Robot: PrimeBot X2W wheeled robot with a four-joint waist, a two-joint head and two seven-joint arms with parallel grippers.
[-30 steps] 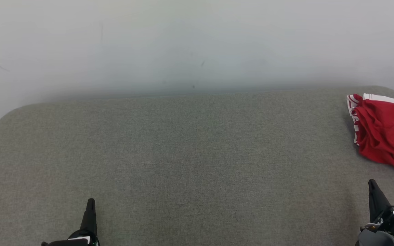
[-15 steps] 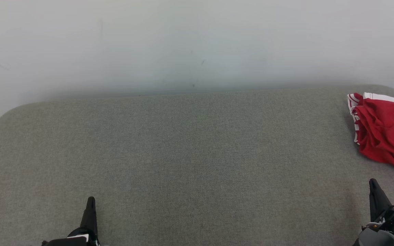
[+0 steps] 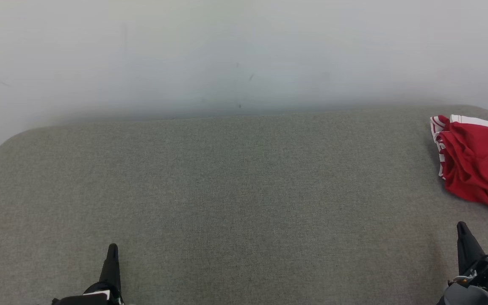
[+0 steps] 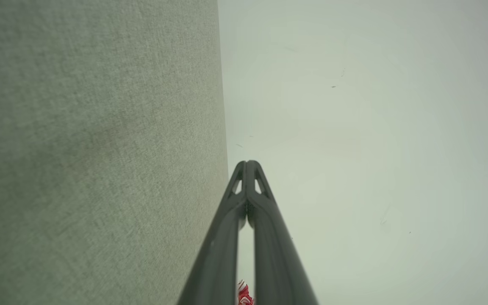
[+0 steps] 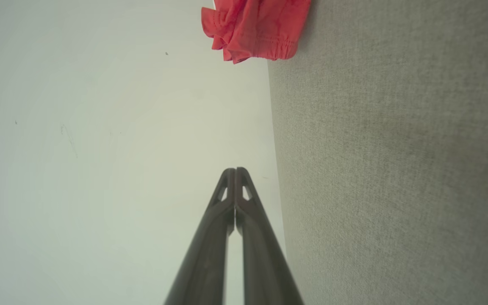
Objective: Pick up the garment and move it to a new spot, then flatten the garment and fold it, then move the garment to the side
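One garment (image 3: 477, 165) — red, white-striped trim, crumpled at the far right corner of the grey padded surface (image 3: 244, 190); right part cut off by the head view's edge, type unclear. At the near edge, left gripper (image 3: 112, 250) and right gripper (image 3: 462, 228) — fingers pressed together, empty, bodies mostly cropped.

Perhaps a home-like room: grey upholstered cushion (image 3: 244, 190) against a bare, faintly scuffed white wall (image 3: 244, 51).
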